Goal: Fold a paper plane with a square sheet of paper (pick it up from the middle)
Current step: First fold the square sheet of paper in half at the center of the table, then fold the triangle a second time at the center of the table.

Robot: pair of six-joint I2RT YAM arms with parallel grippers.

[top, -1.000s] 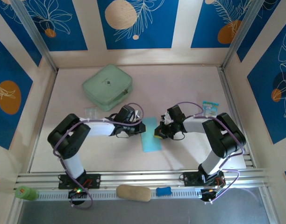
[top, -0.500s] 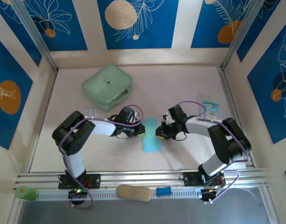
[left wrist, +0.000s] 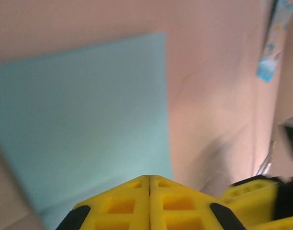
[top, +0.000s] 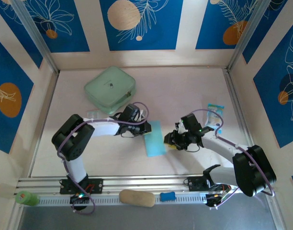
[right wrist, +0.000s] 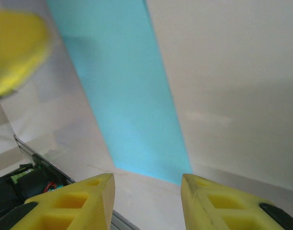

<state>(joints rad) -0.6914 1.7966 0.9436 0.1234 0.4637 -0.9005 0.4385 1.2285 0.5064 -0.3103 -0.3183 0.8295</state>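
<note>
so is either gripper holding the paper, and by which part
The right gripper is open, holding nothing. The left gripper is shut at the left edge of the folded cyan paper; whether it pinches that edge or presses on it cannot be told.

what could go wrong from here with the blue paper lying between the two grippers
1. The left gripper is shut right at the paper sheet's left edge. A sideways move could drag the sheet or skew its fold.
2. The right gripper is open beside the right edge, and the sheet lies flat on the table. Closing in could push and crumple it instead of catching it.
</note>
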